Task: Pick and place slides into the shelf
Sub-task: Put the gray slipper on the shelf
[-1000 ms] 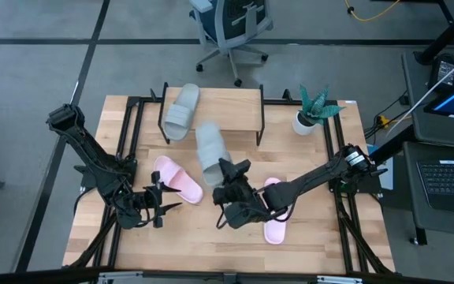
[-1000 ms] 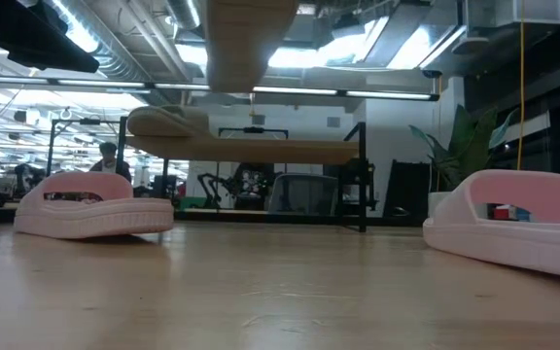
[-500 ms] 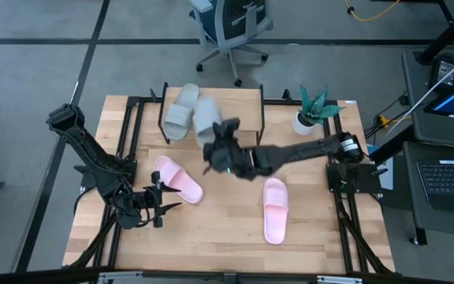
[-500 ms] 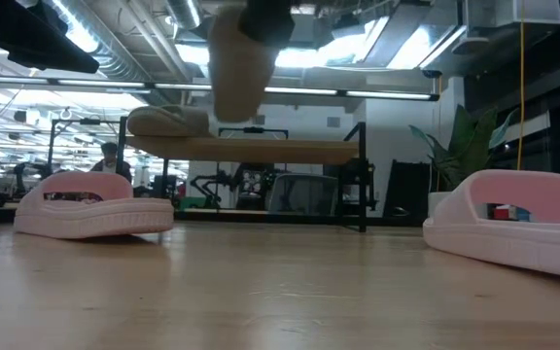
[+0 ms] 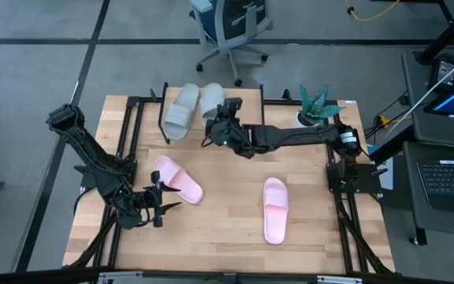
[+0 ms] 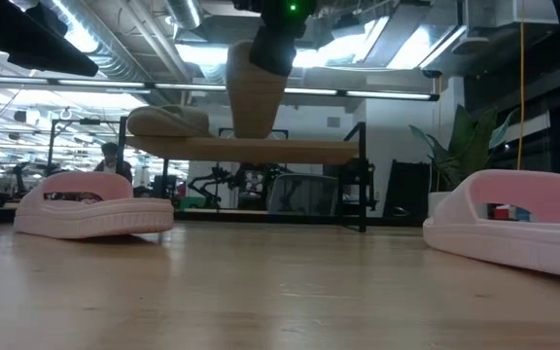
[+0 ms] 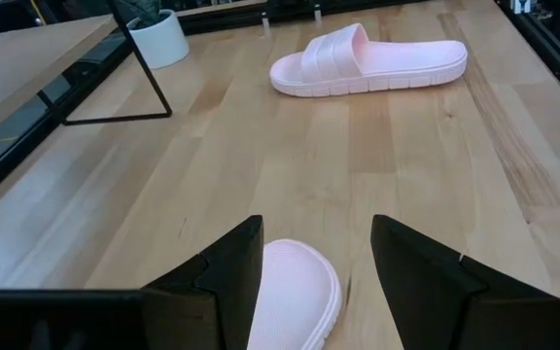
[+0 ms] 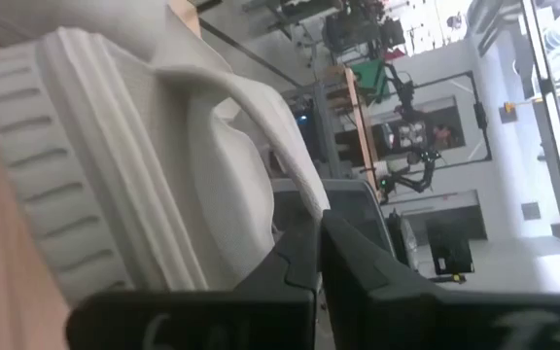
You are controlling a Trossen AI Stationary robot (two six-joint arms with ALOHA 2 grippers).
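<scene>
Right half of shelf (image 5: 243, 106) top is free; left half is blocked by two grey-green slides (image 5: 181, 110), potted plant (image 5: 310, 110) beside it

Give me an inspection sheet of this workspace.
Surface: wooden table, bare in the middle.
Job's things: one grey-green slide on the shelf; second grey-green slide held over the shelf; two pink slides on the table.
Clutter: potted plant.
Grippers: right claw shut on the second slide; left claw open over a pink slide.
Cables: yellow cable on the floor.
Surroundings: office chair, laptop.
</scene>
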